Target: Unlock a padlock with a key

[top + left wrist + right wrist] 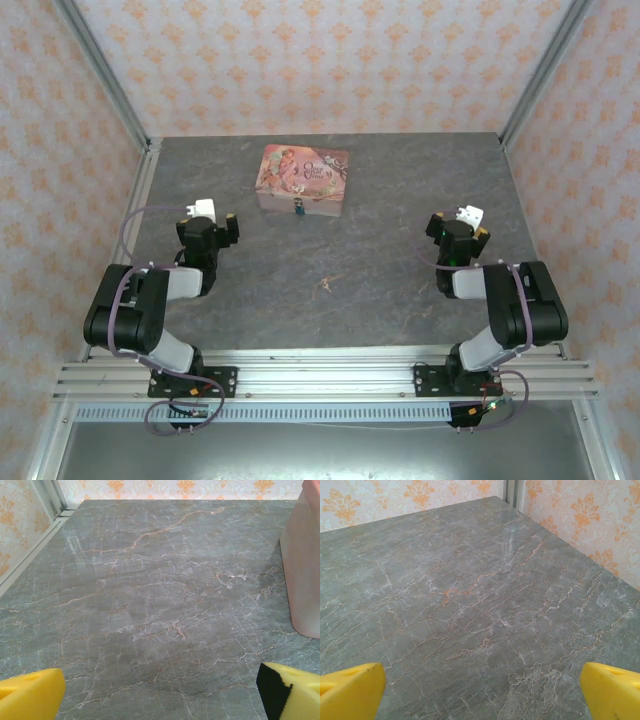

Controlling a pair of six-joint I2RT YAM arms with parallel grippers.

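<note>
The tiny dark padlock [299,205] hangs on the front face of the pink tin [303,180] at the back middle of the table. A small brownish mark in the marble's veining shows in the table's middle, between the two arms. My left gripper [209,217] hovers to the left of the tin, open, its yellow fingertips [30,695] wide apart over bare marble. Far to the right of the tin, my right gripper [460,224] is open too, nothing between its yellow fingertips [612,692].
The tin's pink side wall [302,565] rises at the right edge of the left wrist view. Metal frame posts [105,90] and patterned walls [320,60] close in the grey marble table [380,250]. An aluminium rail [320,375] runs along the near edge.
</note>
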